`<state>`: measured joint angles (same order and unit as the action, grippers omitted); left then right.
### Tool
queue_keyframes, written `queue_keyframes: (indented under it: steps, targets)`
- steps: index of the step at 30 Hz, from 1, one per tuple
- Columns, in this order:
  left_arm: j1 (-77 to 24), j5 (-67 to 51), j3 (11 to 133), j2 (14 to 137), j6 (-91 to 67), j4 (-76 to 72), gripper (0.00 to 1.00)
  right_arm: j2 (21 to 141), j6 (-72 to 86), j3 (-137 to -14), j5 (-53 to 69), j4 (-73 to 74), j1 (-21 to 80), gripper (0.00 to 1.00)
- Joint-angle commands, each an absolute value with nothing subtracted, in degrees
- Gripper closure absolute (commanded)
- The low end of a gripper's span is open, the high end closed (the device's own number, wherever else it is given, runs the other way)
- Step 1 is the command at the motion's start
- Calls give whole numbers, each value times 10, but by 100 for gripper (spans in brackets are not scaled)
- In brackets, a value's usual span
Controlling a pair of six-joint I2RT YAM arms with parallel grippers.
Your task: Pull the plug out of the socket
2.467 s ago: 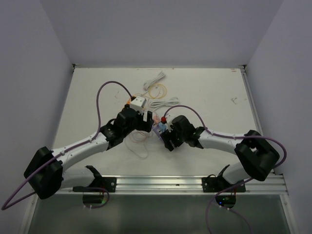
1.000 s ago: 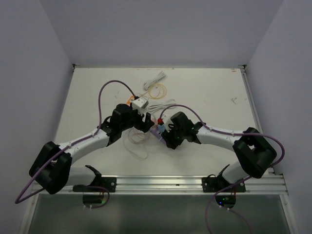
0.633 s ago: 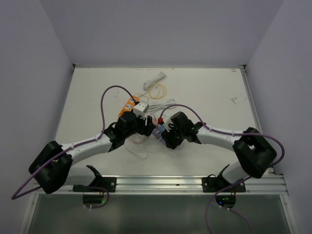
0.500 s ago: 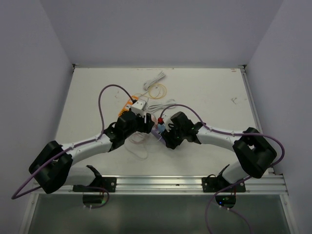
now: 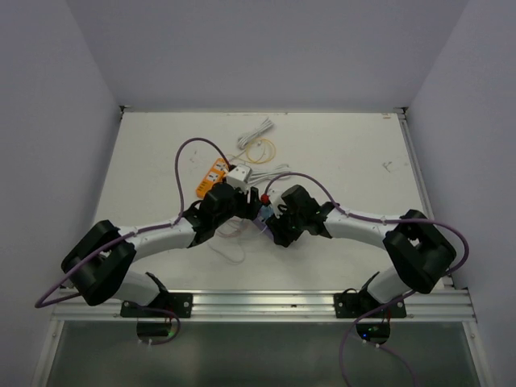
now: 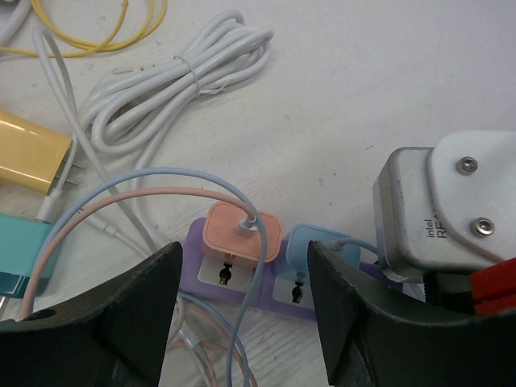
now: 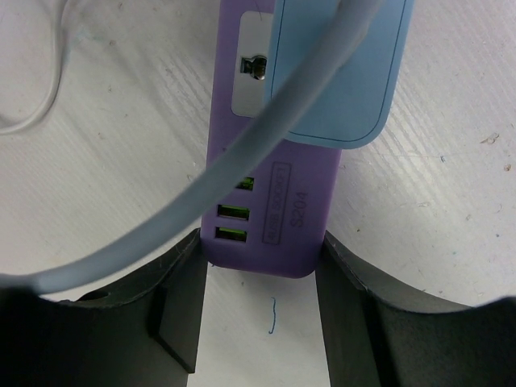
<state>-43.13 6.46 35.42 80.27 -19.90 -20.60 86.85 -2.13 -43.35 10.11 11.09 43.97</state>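
Midway between the table's left and right edges, the right fingers point(image 7: 173, 314) pinch one end of a purple socket strip point(image 7: 270, 218), apparently steadying it. The left fingers point(image 6: 121, 322) hang spread over the pink plug point(image 6: 242, 234), not yet touching it. The next move is probably to close on the plug and pull it straight out. A coiled white cable point(image 6: 173, 85) lies beyond.

Both arms reach in low toward frame centre in the top view, wrists nearly nose to nose. Left arm point(image 5: 153, 235) runs from lower left up and right, elbow low. Right arm point(image 5: 359, 224) mirrors it from lower right. Left gripper point(image 6: 244, 250): jaws parted, straddling the pink plug point(image 6: 242, 230), with a gap showing on the left side. Right gripper point(image 7: 260, 242): jaws pressed against both sides of the purple socket strip point(image 7: 266, 218), clamping its end.
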Motion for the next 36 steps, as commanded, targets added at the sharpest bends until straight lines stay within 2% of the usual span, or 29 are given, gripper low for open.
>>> queue_keyframes:
  steps: [1, 11, 13, 14, 15, 16, 17, 21, 23, 24, 27, 31, 33, 36]
  targets:
    - [-441, 87, 381, 820, -188, -251, 33, 875, -14, -436, 115, 96, 439, 99]
    - [-443, 142, 390, 843, -227, -237, 36, 868, -10, -432, 120, 94, 439, 99]
    - [-443, 144, 386, 838, -234, -242, 34, 867, -9, -433, 126, 94, 439, 96]
    - [-443, 144, 384, 836, -235, -241, 33, 867, -9, -434, 128, 96, 439, 93]
    - [-443, 144, 384, 827, -237, -233, 31, 867, -8, -434, 130, 98, 439, 79]
    - [-443, 148, 383, 820, -242, -229, 30, 862, -8, -436, 134, 101, 439, 73]
    - [-444, 149, 381, 811, -244, -219, 27, 860, -5, -436, 137, 105, 439, 62]
    - [-443, 170, 381, 739, -257, -178, 22, 839, 13, -432, 137, 108, 439, 42]
    - [-443, 175, 383, 709, -266, -135, 17, 814, 24, -431, 129, 118, 439, 37]
    - [-443, 183, 387, 681, -282, -115, 15, 804, 25, -429, 124, 122, 439, 30]
    - [-456, 216, 402, 635, -328, -28, 10, 750, 35, -426, 91, 153, 439, 20]
    - [-513, 282, 411, 605, -422, 70, 5, 685, 44, -438, 24, 209, 439, 15]
    - [-563, 311, 426, 614, -484, 111, 3, 658, 54, -447, -6, 241, 439, 13]
    - [-643, 386, 483, 673, -564, 184, 2, 611, 96, -451, -132, 273, 439, 10]
